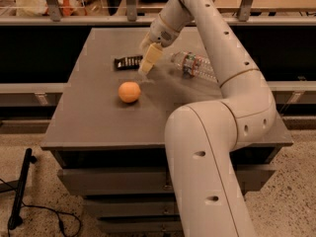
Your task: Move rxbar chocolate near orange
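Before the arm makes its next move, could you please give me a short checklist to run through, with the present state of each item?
1. Rxbar chocolate in view, lying flat on the table: ok.
2. Gripper lowered close to the bar's right end: ok.
3. Bar actually held by the gripper: cannot tell.
4. Orange in view, in front of the bar, with nothing lying between them: ok.
5. Water bottle lying off to the right of the gripper, away from that path: ok.
6. Bar already beside the orange: not ok, a gap of bare table separates them.
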Motion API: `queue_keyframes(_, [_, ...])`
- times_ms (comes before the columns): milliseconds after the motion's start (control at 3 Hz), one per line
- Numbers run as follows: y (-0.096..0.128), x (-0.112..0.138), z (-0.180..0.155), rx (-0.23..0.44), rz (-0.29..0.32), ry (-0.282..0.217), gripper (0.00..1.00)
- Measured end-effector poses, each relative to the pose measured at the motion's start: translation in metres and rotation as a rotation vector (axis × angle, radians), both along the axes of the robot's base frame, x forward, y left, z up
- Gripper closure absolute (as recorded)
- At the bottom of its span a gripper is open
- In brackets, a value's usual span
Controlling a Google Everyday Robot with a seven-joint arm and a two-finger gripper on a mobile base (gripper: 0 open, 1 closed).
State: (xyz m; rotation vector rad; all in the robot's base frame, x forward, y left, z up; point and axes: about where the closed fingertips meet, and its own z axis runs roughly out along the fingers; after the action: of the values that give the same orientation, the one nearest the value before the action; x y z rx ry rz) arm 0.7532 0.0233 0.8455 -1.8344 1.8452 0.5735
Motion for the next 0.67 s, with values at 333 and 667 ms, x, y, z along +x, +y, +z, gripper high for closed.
queue_keyframes(333, [-0.0017,-0.0002,-0.0004,-0.002,0.004,-0.002,0.49])
queue_keyframes(667, [-0.0037,-0.0006,-0.001,-0.007,0.005,0.0,0.72])
